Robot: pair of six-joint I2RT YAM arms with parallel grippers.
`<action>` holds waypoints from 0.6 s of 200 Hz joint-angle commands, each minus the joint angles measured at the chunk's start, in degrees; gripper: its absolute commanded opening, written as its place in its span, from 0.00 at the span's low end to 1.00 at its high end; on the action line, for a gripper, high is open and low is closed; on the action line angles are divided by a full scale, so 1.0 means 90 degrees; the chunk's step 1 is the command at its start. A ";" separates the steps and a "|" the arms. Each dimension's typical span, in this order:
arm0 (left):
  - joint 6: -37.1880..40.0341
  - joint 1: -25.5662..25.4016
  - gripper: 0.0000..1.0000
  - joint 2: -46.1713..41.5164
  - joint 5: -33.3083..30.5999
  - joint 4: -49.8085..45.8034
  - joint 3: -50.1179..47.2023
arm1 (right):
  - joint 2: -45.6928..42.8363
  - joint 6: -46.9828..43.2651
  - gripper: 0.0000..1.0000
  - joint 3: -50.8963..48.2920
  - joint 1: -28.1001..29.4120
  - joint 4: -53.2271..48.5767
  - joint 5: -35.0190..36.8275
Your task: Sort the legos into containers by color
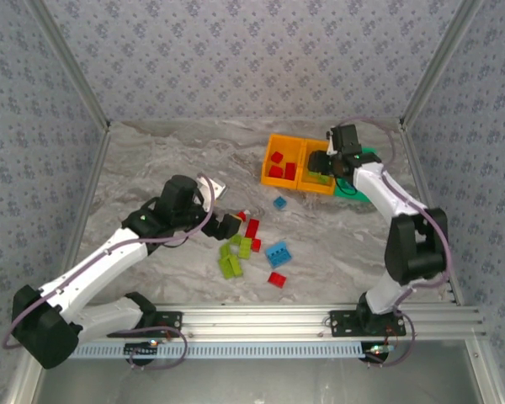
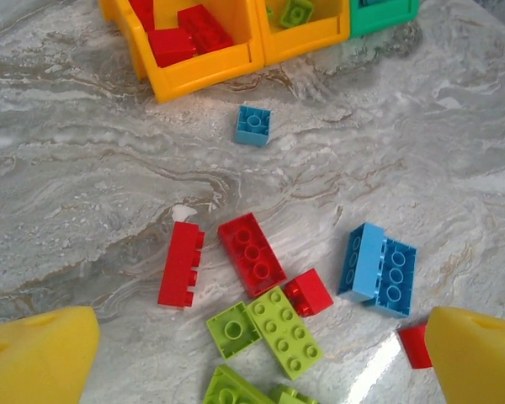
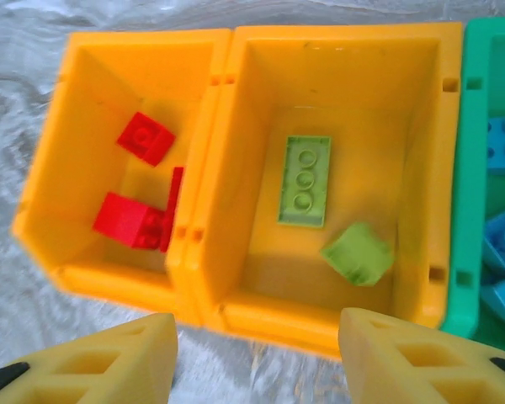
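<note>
right gripper (image 3: 257,358) spread empty over the middle bin (image 3: 421,168), where lime bricks (image 3: 305,181) go; left gripper (image 2: 261,345) spread too, red brick (image 2: 251,252) at its 12 o'clock, probably next.

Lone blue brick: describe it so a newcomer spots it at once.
Find the row of bins on the far right of the table. Just in front of the orange ones lies a small blue brick. It sits alone, away from the pile, and is squarer than the long blue pair.

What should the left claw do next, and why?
Probably lower the open left claw onto the long red brick lying just ahead of it. The claw looks empty, and one orange bin already holds red bricks.
</note>
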 commanded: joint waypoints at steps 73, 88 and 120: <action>0.3741 -0.0011 0.99 -0.0941 0.2980 -0.0411 -0.0692 | 0.0191 -0.0561 0.76 -0.1043 0.2029 0.0241 0.0859; 0.3941 -0.0009 0.99 -0.1004 0.2798 -0.0512 -0.0821 | 0.0718 -0.0611 0.77 -0.0718 0.2039 0.0224 0.0808; 0.4163 -0.0007 0.99 -0.1112 0.2486 -0.0681 -0.0895 | 0.1445 -0.0646 0.77 -0.0345 0.2123 0.0366 0.0665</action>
